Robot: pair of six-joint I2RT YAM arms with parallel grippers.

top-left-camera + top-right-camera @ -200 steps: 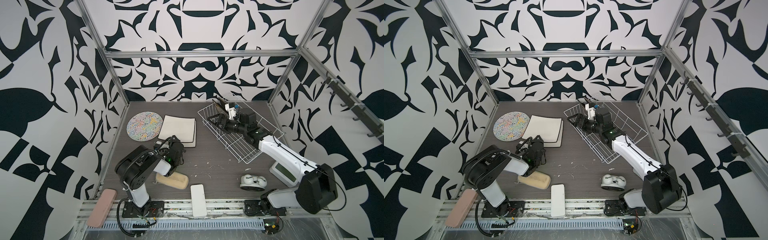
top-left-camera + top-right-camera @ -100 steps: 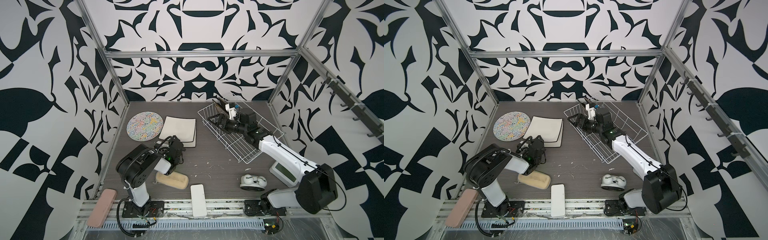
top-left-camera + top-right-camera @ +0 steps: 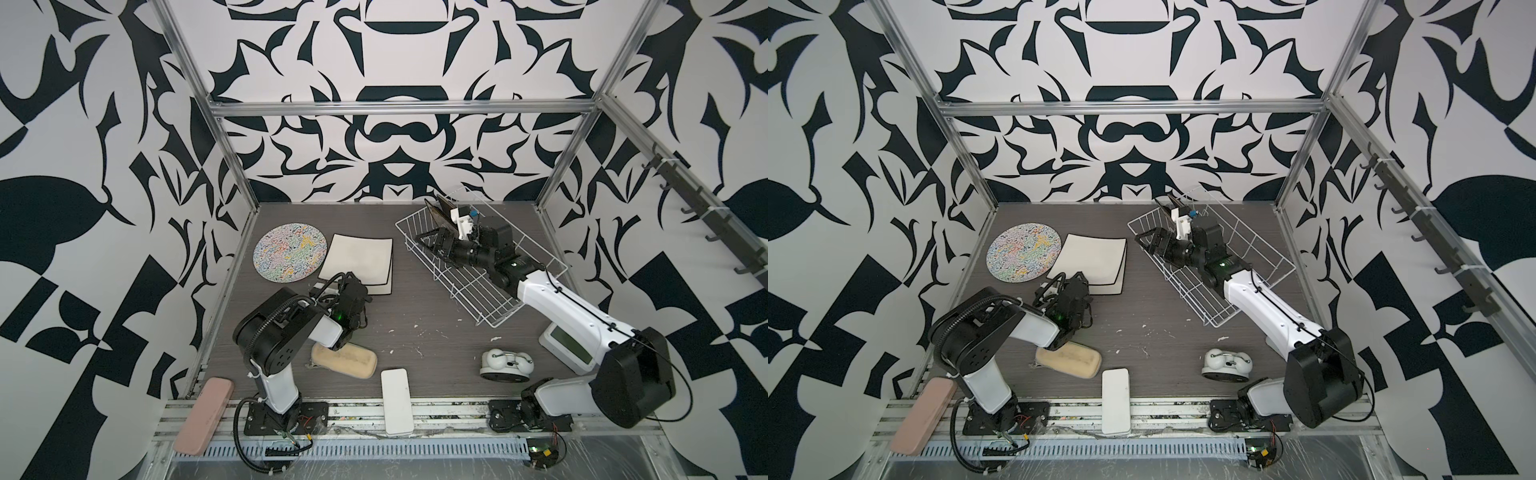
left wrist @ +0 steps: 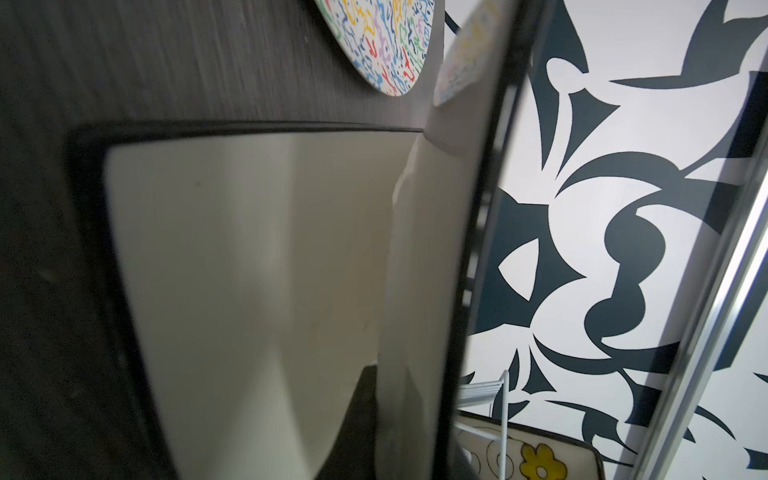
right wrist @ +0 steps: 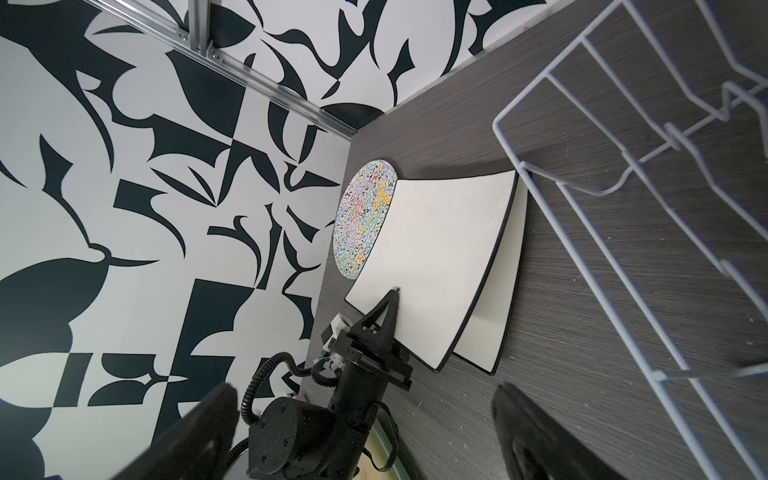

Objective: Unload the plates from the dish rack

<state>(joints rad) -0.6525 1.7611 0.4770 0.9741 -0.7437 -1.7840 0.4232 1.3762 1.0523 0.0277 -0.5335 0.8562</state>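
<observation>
Right wrist: left tool [image 5: 394,293] at plate [image 5: 436,257] edge

Lab test cell — aluminium frame [image 3: 399,109], black-and-white patterned walls [image 3: 399,54], dark tabletop [image 3: 415,299]

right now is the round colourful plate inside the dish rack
No, the round colourful plate lies flat on the table, well apart from the dish rack.

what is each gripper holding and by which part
The left gripper is shut on the upper square plate, pinching its edge nearest the arm's base. The right gripper is open above the dish rack, holding nothing.
</observation>
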